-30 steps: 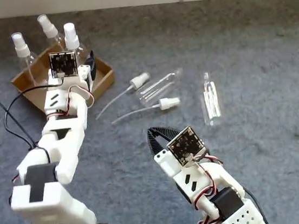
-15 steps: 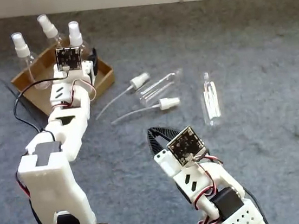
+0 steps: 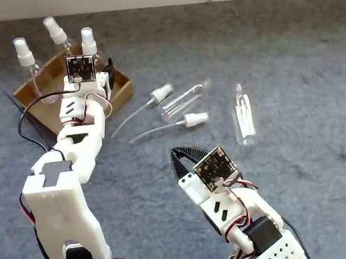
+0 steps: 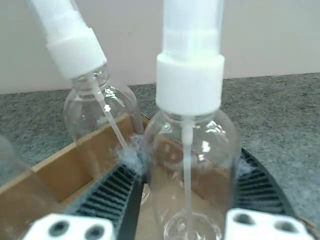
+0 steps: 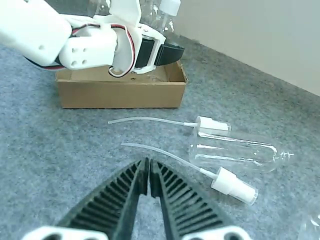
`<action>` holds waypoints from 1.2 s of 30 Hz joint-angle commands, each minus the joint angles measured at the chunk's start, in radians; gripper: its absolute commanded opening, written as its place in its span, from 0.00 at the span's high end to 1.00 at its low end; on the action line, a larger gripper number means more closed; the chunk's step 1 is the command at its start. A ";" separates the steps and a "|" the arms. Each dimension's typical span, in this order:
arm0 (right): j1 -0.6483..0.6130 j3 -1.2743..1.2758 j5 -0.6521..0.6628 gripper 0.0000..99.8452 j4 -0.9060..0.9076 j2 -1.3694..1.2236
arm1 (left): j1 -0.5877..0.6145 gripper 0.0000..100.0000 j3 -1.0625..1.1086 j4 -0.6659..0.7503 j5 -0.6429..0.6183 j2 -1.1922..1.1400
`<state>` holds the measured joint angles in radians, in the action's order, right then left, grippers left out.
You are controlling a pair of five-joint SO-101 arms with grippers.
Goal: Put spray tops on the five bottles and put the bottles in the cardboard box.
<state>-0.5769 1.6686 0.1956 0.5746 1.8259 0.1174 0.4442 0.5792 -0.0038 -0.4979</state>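
L gripper [image 4: 189, 167] is clenched on a capped spray bottle [image 4: 190, 145]. Its black fingers [image 4: 115, 190] press both sides, and the bottle stands upright inside the cardboard box [image 3: 122, 90] near the far wall (dip tube runs straight down its middle). A second capped bottle [image 4: 97, 107] stands just beside it in the box, tilted. A third capped bottle [image 3: 24, 62] stands at the box's other end.

R gripper [image 5: 149, 167] is squeezed shut w/ nothing in it, well apart from the box, over the grey mat [image 3: 289, 46]. Betw. it and the box lie two loose spray tops, one [image 3: 162, 93] nearer the box than the other [image 3: 196, 120], w/ an uncapped bottle [image 3: 185, 99] lying betw. them. Another uncapped bottle [image 3: 243, 118] lies farthest from the box.
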 commanded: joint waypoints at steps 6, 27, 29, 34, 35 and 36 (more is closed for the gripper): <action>0.064 0.124 0.009 0.99 0.008 0.008 | 0.012 0.87 -0.050 0.021 -0.011 0.015; 0.064 0.124 0.009 0.99 0.008 0.004 | 0.030 0.73 -0.033 -0.095 -0.124 0.025; 0.065 0.124 0.009 0.99 0.008 0.004 | 0.038 0.73 -0.033 -0.098 -0.124 0.025; 0.065 0.124 0.009 0.99 0.008 0.002 | 0.042 0.72 -0.018 -0.126 -0.124 0.071; 0.065 0.124 0.009 0.99 0.008 0.002 | 0.041 0.71 -0.018 -0.158 -0.124 0.090; 0.065 0.124 0.009 0.99 0.008 0.002 | 0.039 0.68 -0.021 -0.193 -0.124 0.111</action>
<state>-0.5232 1.6686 0.1956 0.5746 1.8259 0.1496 0.4427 0.4549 -0.1158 -0.4887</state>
